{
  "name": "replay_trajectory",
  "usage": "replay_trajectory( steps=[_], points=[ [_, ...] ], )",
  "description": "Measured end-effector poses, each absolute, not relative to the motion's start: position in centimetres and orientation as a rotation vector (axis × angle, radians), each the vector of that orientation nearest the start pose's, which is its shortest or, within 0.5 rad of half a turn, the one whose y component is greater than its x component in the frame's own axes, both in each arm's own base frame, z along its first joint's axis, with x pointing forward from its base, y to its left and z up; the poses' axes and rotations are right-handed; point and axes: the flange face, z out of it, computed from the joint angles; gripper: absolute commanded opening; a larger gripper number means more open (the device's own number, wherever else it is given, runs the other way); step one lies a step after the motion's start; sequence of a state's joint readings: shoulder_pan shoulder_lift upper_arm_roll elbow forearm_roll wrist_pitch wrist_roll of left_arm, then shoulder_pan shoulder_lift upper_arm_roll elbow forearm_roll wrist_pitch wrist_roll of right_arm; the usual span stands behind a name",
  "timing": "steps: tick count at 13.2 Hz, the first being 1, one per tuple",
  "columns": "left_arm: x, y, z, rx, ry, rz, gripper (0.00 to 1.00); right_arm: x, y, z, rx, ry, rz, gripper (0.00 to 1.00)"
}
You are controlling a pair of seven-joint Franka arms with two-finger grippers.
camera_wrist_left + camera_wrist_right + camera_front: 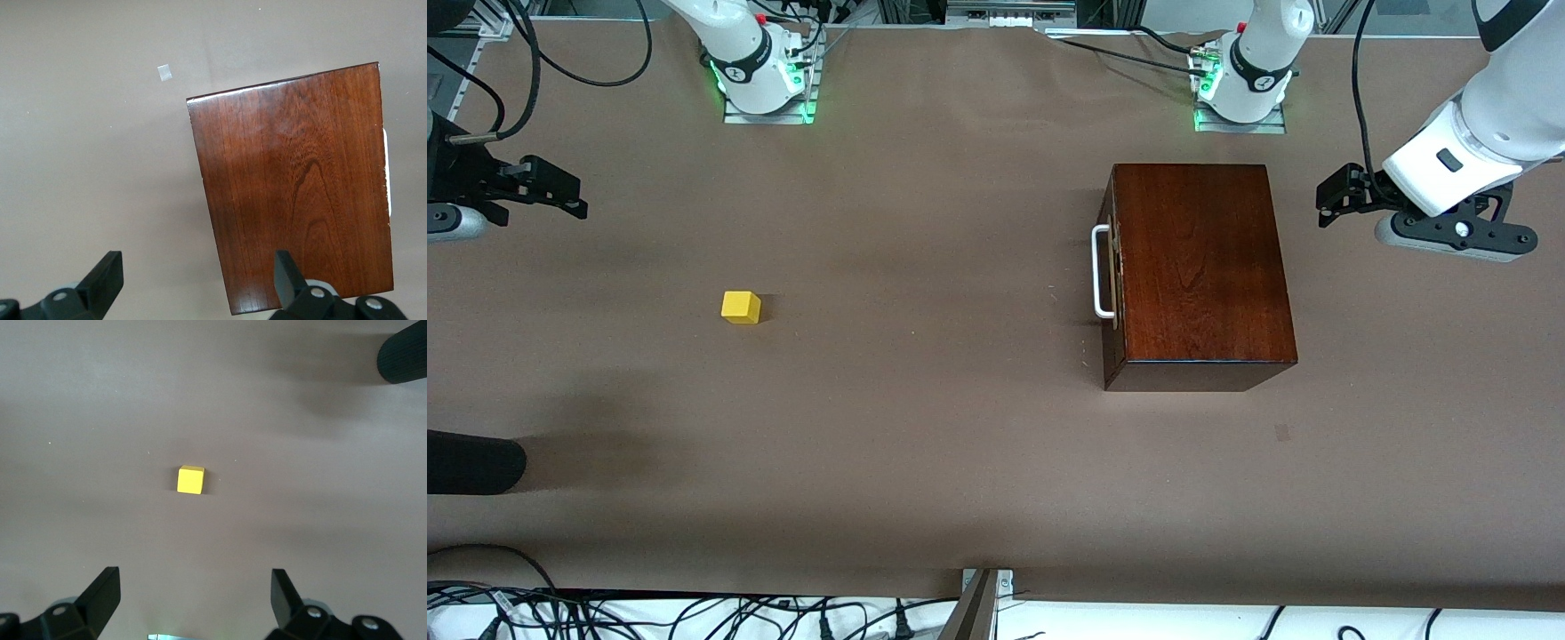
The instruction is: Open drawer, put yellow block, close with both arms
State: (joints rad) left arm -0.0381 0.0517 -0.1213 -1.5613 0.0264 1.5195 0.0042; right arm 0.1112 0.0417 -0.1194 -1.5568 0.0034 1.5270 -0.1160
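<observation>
The right gripper [560, 191] hangs with its jaws spread wide and holds nothing, over bare bench [925, 444] at the right arm's end. The left gripper [1343, 197] is likewise wide apart and empty, up beside the wooden box [1200, 267] at the left arm's end. One yellow block [741, 307], a small plain cube, sits alone on the bench, nearest the right gripper and well apart from the box. One drawer [1110, 284] is pushed fully in, its white bar handle [1100, 271] facing the block. The box's glossy top is dark reddish-brown.
</observation>
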Motion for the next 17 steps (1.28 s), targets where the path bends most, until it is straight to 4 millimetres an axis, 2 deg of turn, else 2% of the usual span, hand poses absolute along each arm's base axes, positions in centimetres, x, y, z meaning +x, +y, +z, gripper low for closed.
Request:
replay_trajectory(
  steps=[17],
  points=[
    [55.44, -8.46, 59.46, -3.097, 0.254, 0.176, 1.00, 56.14, -0.60, 59.89, -3.130, -0.156, 0.150, 1.00]
  ],
)
